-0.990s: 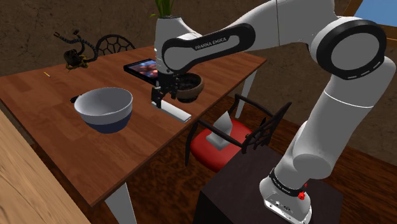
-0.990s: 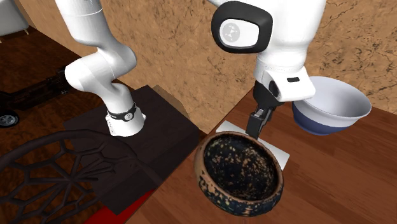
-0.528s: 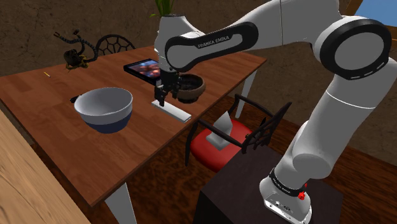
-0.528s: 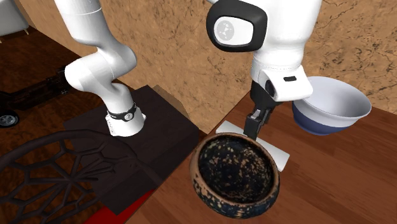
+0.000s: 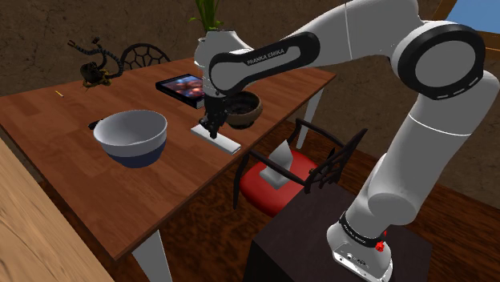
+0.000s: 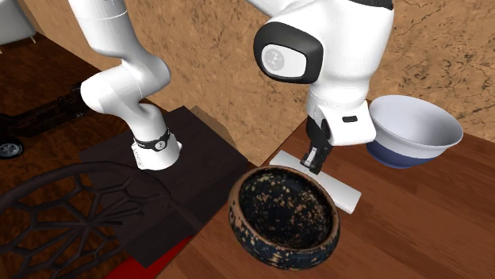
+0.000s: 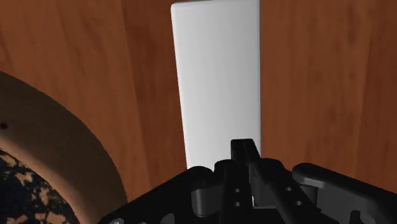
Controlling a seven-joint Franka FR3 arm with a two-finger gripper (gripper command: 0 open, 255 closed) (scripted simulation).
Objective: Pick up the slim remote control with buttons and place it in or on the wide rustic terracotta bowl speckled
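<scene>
The plain white, slim rectangular remote control (image 5: 227, 143) (image 6: 337, 189) (image 7: 216, 76) lies flat on the brown wooden table (image 5: 72, 112) (image 6: 412, 230). It sits just beside the wide brown bowl with a dark speckled inside (image 5: 243, 108) (image 6: 284, 218) (image 7: 57, 146), and a strip of bare wood shows between them in the wrist view. The black claw (image 5: 212, 128) (image 6: 312, 164) (image 7: 245, 149) points down over one end of the remote. Its two fingers are clenched together, meeting on nothing, far narrower than the slab beneath them. Whether the tips touch the remote I cannot tell. A white bowl with a blue lower half (image 5: 132, 136) (image 6: 412, 127) stands on the table on the remote's other side, well apart from it.
</scene>
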